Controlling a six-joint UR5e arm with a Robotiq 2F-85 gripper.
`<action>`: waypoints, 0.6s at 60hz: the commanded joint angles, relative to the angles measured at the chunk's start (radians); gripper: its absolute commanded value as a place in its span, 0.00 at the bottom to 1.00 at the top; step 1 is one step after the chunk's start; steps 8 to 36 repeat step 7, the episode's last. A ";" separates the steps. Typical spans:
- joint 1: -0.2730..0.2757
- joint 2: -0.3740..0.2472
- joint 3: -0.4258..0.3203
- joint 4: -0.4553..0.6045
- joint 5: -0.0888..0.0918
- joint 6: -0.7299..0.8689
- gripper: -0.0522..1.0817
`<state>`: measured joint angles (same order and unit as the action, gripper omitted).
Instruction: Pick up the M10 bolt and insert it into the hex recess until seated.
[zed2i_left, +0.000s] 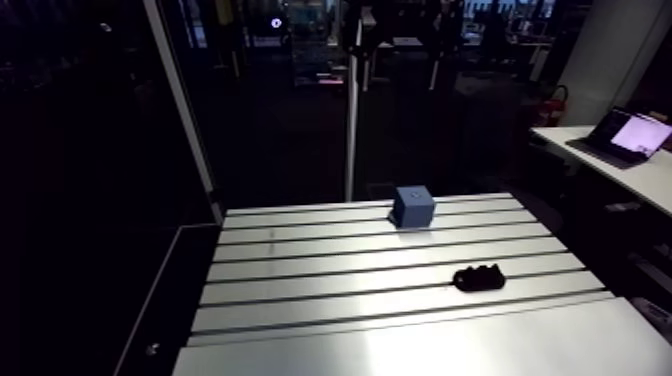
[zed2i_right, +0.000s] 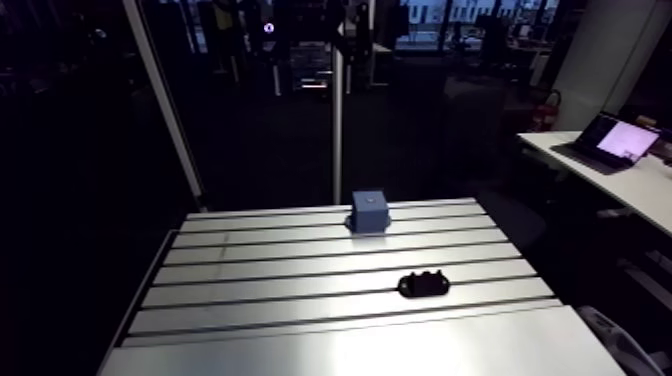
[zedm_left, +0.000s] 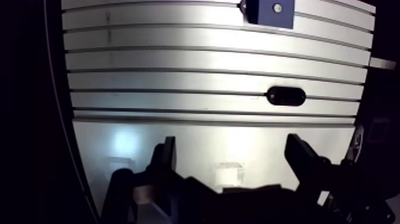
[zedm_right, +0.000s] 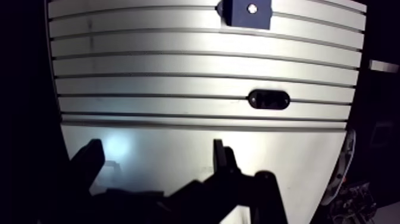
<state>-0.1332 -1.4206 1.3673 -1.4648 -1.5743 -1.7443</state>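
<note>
As nothing is grasped yet, the gripper is held spread and empty over the table, well short of black part and blue block, presumably for overview.

jaws: wide apart | fingers: both dark, tips level (wrist view) | pose: pointing down, held high
</note>
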 joint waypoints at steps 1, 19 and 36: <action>0.008 0.001 -0.006 -0.001 0.001 -0.001 0.05; 0.010 0.001 -0.007 -0.001 0.001 0.001 0.05; 0.010 0.001 -0.007 -0.001 0.001 0.001 0.05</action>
